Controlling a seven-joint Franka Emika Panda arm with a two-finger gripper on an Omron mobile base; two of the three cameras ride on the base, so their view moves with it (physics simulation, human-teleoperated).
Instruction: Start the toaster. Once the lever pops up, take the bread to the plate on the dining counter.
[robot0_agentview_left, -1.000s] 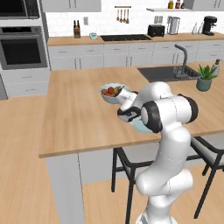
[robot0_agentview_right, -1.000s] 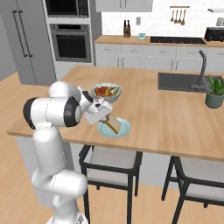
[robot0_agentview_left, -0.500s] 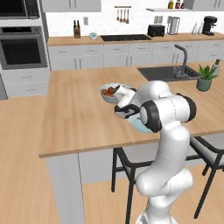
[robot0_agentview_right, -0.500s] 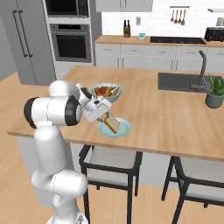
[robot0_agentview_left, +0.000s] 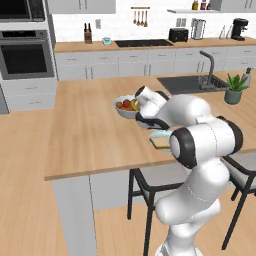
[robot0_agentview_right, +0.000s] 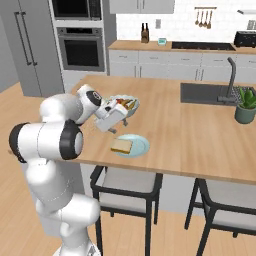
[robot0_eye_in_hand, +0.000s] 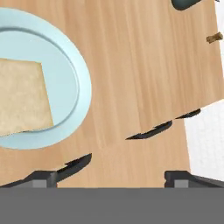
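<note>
The bread (robot0_agentview_right: 121, 145) lies flat on the light-blue plate (robot0_agentview_right: 140, 146) on the dining counter (robot0_agentview_right: 200, 135), low in the middle of the right base view, while the gripper (robot0_agentview_right: 120, 121), fingers spread and empty, hangs just above and left of it.

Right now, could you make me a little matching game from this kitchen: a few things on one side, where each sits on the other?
Things:
1. bread
2. plate
3. fruit bowl
4. potted plant

Places:
A. beside the sink
B. on the dining counter, near its front edge
C. just behind the tool
D. lying on the plate

Pairs: 1-D, 2-B, 3-C, 4-A
</note>
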